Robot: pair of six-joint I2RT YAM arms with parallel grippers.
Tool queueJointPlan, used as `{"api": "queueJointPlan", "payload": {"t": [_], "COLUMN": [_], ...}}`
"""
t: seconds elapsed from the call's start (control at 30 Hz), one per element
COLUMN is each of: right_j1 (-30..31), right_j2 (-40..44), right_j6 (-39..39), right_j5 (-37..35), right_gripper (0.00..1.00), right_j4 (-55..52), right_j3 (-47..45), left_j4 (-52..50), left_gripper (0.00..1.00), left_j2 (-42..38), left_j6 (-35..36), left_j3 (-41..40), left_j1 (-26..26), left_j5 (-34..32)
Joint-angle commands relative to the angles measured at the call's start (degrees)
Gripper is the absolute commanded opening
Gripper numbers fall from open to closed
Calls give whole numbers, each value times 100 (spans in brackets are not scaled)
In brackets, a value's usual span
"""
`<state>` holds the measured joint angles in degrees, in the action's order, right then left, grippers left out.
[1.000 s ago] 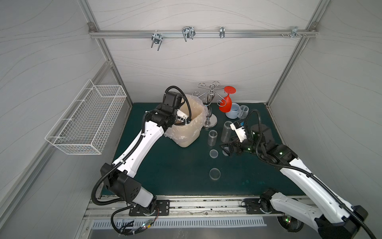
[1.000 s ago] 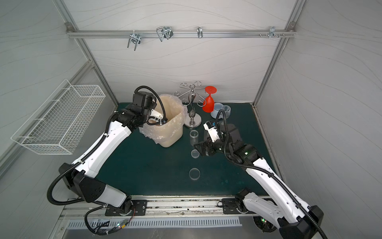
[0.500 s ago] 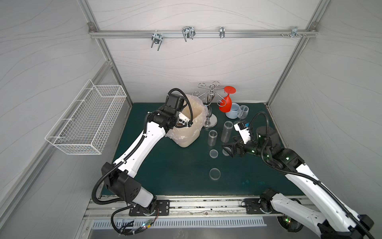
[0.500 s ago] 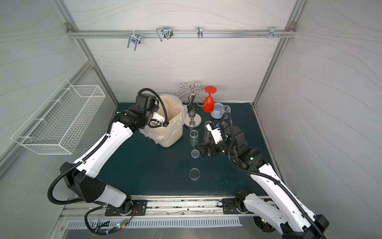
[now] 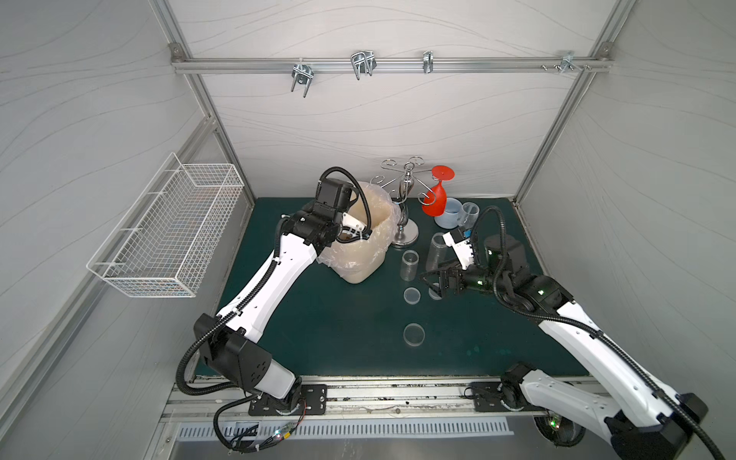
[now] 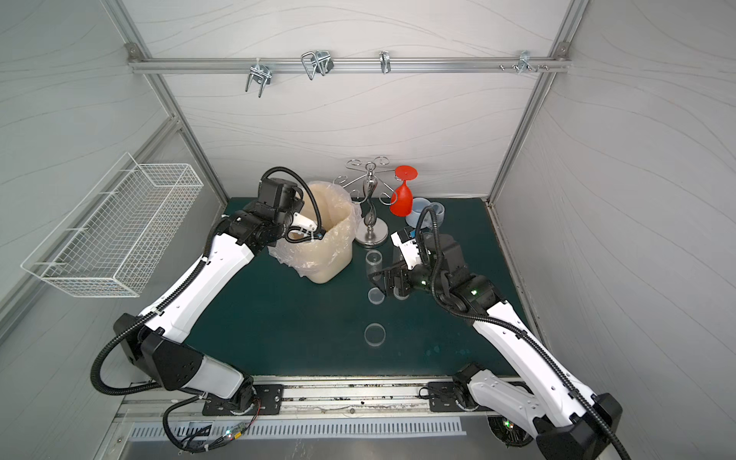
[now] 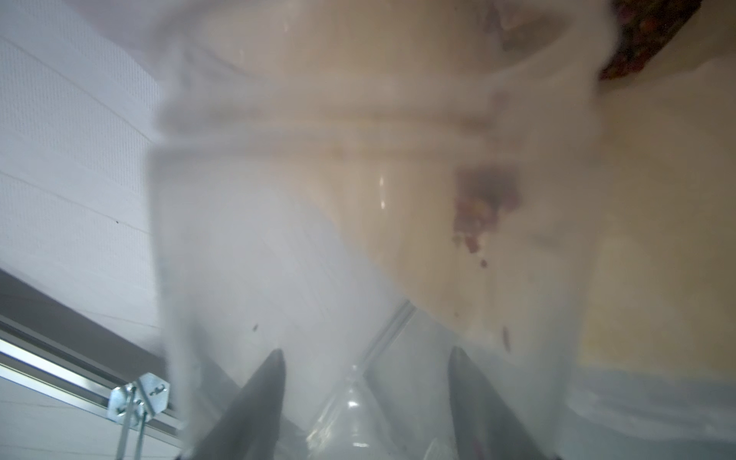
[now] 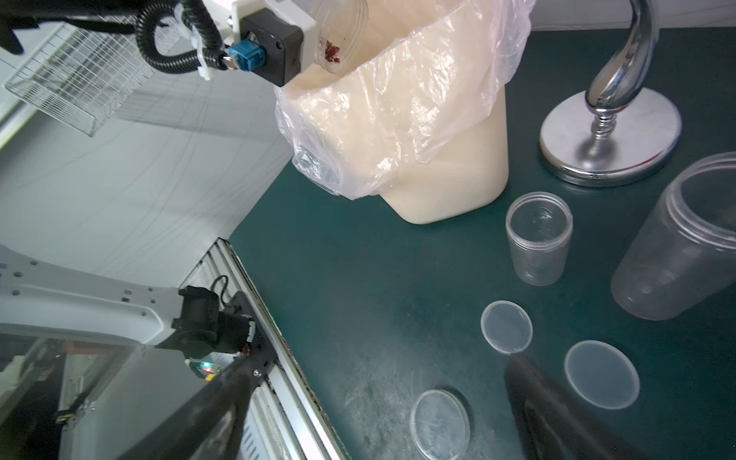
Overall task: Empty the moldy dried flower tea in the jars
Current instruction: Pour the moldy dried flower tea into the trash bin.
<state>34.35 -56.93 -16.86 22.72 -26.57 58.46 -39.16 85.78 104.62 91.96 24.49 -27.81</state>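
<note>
We judge the right gripper [image 5: 432, 283], jaws apart and empty, well above the lids [image 5: 412, 296] at mid-table, is clear of them. Farther back, tea [image 8: 332, 53] clings inside the tilted jar [image 8: 342, 24] that the left gripper [image 5: 353, 235] clamps over the bin [image 8: 458, 187]; crumbs may remain. That wrist is rolled, with the forearm reaching toward the far edge.

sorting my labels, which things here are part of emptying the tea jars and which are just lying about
Job: held jar in left pincer, tipped over lined bin; tea bits inside it; short jar; tall jar; three loose lids.
Lying about: red glass, chrome rack, blue mug, wire basket.
</note>
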Motion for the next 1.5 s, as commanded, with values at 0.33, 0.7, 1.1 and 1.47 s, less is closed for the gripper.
{"api": "queueJointPlan", "payload": {"t": [0.33, 0.7, 1.1, 1.47], "right_j1": [-95, 0, 399, 589], "right_j2": [-1429, -3075, -3944, -4544], "right_j6": [-2585, -3966, -4053, -4078], "right_j5": [1354, 1673, 1753, 1876], "right_gripper": [85, 67, 52, 39], "right_j4": [1434, 2026, 1901, 1795], "right_j3": [1546, 3097, 3949, 4517], "left_j4": [55, 939, 1564, 1718], "left_gripper": [0, 0, 0, 0], "left_j2": [-669, -1057, -1186, -1230], "left_j6": [-2887, -3230, -3181, -3187], "left_j3": [-302, -980, -1390, -1487], "left_j1": [-876, -1157, -1175, -1175], "left_j5": [2365, 3569, 3936, 4089]}}
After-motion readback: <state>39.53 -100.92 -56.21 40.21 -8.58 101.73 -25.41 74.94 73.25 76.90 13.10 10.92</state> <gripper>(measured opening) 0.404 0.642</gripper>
